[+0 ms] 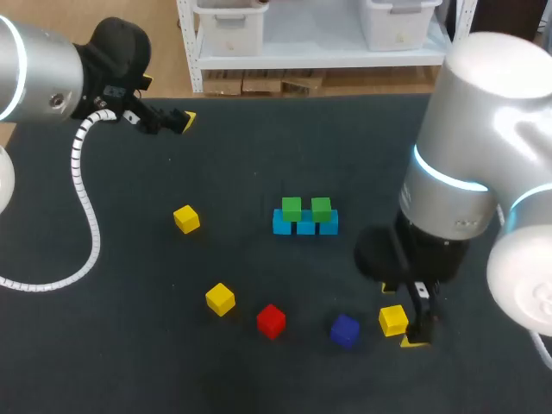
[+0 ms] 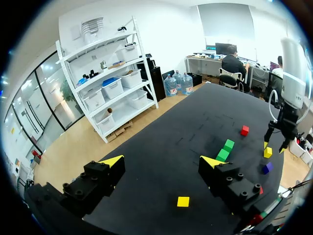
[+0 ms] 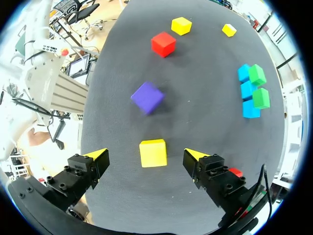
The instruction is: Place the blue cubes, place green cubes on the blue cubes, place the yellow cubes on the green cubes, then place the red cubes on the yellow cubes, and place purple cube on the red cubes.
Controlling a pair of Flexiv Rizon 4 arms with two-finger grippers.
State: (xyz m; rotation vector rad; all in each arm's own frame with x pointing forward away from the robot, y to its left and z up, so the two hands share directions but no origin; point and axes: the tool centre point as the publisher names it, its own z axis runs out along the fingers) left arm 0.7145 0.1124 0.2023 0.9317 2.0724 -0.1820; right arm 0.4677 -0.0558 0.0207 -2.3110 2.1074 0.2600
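Three blue cubes (image 1: pixel 305 226) sit in a row mid-bench with two green cubes (image 1: pixel 291 208) on top of them, so we judge the yellow layer to be the step in hand. None of the yellow cubes is stacked yet. The right claw (image 3: pixel 145 155) is open, its fingers spread wide, and the nearest yellow cube (image 1: pixel 393 320) lies on the bench (image 1: pixel 259 129) between the yellow tips with a clear gap on either side, touching neither finger. The purple cube (image 1: pixel 344 329) is just beside that cube, and the red cube (image 1: pixel 271 320) lies a little further along. The next move, as we see it, calls for closing squarely on the cube's flat faces, lifting clear of the purple neighbour, and carrying it to the green pair. We cannot tell how low the tips sit against the cube. Two more yellow cubes (image 1: pixel 186 218) (image 1: pixel 220 298) wait on the left part of the bench. Our left claw (image 2: pixel 163 161) hangs open and holds nothing, well apart from the stack.
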